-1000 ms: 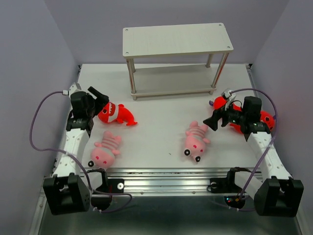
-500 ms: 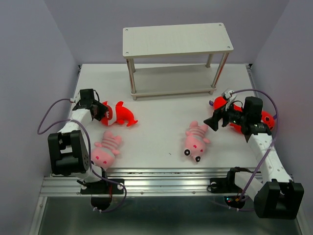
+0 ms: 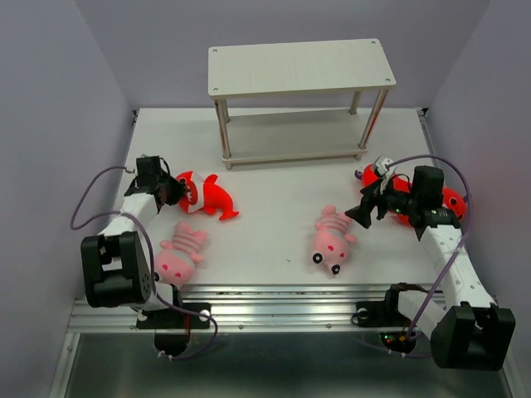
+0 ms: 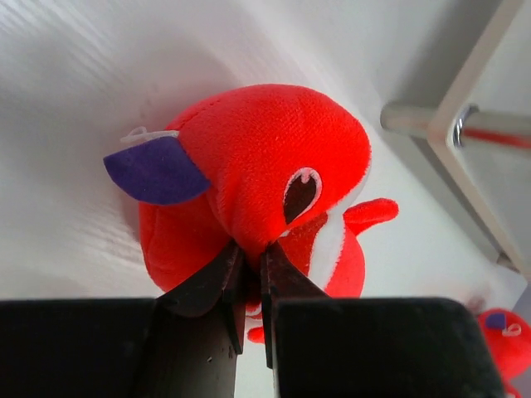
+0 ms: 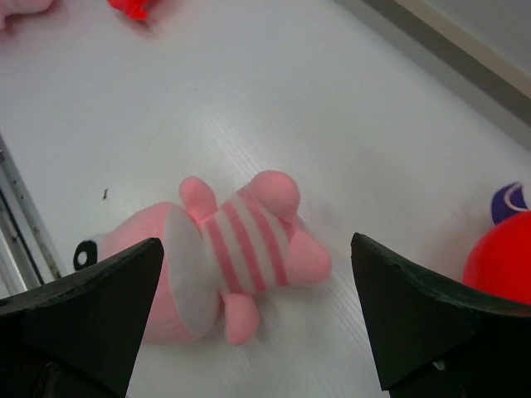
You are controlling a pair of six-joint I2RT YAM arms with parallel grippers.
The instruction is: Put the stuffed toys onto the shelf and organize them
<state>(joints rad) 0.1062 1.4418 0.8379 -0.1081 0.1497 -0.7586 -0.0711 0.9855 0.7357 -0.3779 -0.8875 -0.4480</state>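
White table [image 3: 274, 178] carries the shelf [image 3: 299, 76] at its far edge, with no toy on it yet. Near the table's left side, the left gripper [image 4: 249, 257] is clamped on a thin fold of a red toy [image 4: 265, 157]. So shallow a pinch could slip as the toy lifts. The right gripper [image 3: 362, 211] hangs with fingers wide apart over a pink toy [image 5: 224, 257], touching nothing. One shelf, two tiers; three red toys, two pink.

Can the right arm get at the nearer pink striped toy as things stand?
Probably yes: the right gripper is wide open and aimed at the pink striped toy, which lies alone on the bare table with nothing between.
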